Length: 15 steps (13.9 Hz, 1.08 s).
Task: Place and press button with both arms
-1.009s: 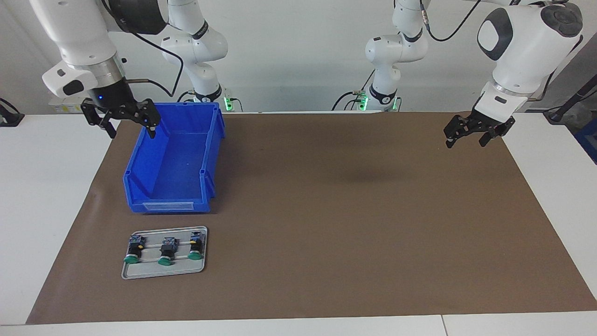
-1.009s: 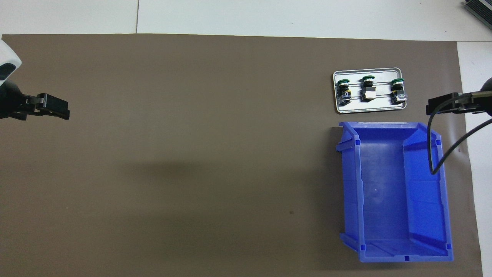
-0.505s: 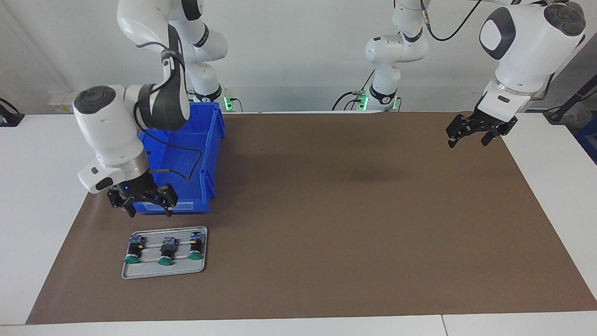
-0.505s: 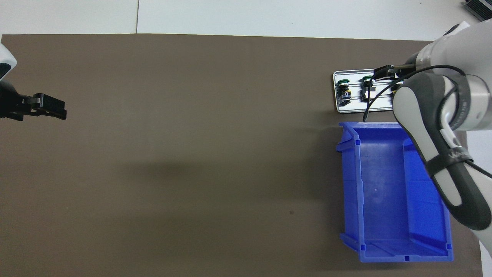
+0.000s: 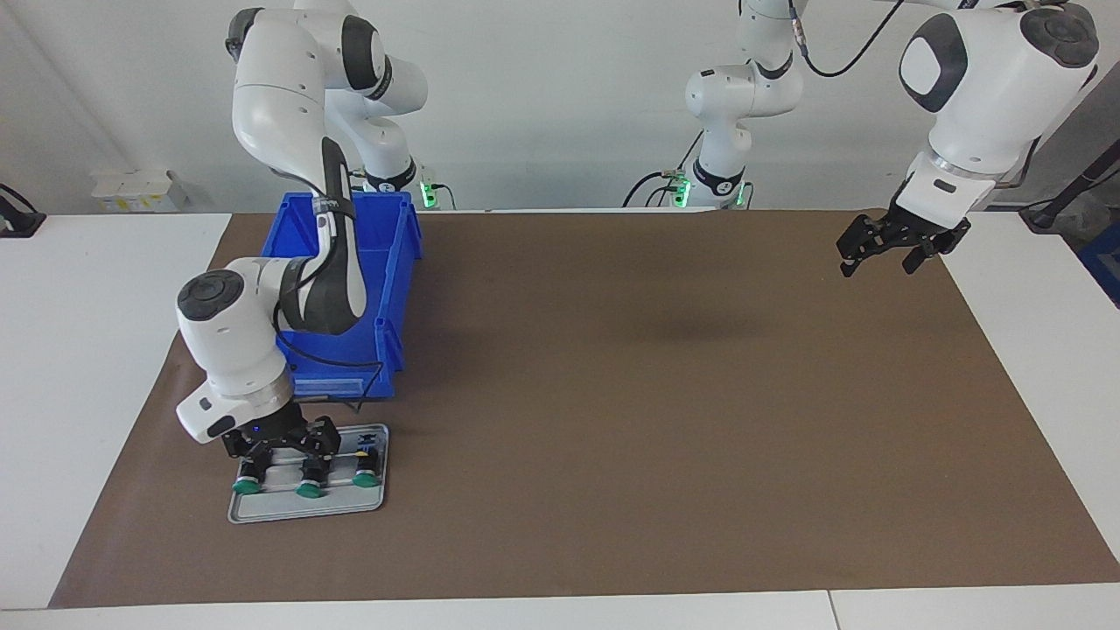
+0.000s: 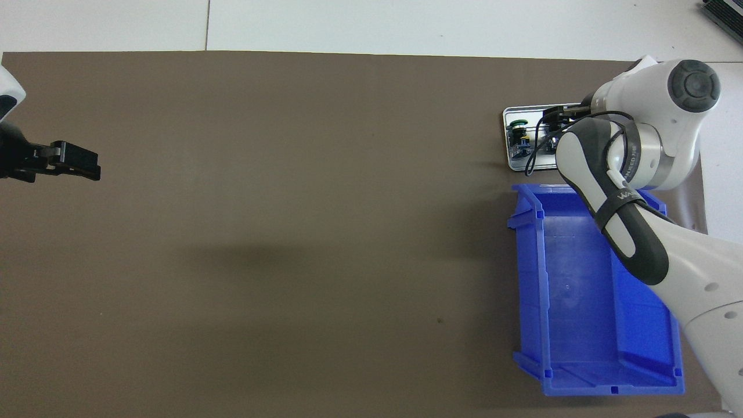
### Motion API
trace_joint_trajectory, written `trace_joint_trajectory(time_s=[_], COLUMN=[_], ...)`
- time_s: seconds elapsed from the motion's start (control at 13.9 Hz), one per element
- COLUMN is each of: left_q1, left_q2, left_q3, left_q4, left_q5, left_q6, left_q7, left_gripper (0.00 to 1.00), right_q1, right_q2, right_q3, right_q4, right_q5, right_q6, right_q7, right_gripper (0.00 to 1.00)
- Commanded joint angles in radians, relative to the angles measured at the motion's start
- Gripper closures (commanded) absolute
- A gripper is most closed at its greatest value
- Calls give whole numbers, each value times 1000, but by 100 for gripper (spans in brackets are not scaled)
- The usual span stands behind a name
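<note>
White right arm (image 5: 262, 332) bent down over tray (image 5: 306, 510), jaws spread above buttons (image 5: 302, 483), left jaws also spread.

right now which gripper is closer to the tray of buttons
Right. The right gripper is open just over the tray; the left gripper waits above the left arm's end of the table.

A big brown mat (image 5: 665, 394) covers most of the white table (image 5: 87, 350). A blue plastic bin (image 5: 385, 262) with nothing in it sits on the mat toward the right arm's end of the table. A small grey metal tray (image 5: 350, 507) lies flat on the mat just beside the bin, farther from the robots than the bin.
</note>
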Motion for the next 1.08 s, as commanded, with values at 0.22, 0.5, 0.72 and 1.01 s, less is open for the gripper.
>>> trace_joint_trajectory(time_s=[0.22,0.5,0.72,1.01], left_q1=[10,10,10,10], left_q2=[-28,-28,-28,-28], left_q3=[-3,-3,-3,-3], left_q4=[-29,-29,-29,-29], left_q5=[-6,-6,-6,-6], left_q6=[-3,-3,-3,-1], left_q7=[9,10,9,10], left_gripper=[0,0,0,0], right_q1=[3,-3,-7,7], right_q2=[16,17,16,8], right_q3=[0,0,-2,-5], right_q4=[-45,-71,-56,-33], right_q5=[74,73,73,67], right_q6=[46,55,35,14], right_q7=[-77,-89,-115,-60], right_gripper=[5,26,100,100])
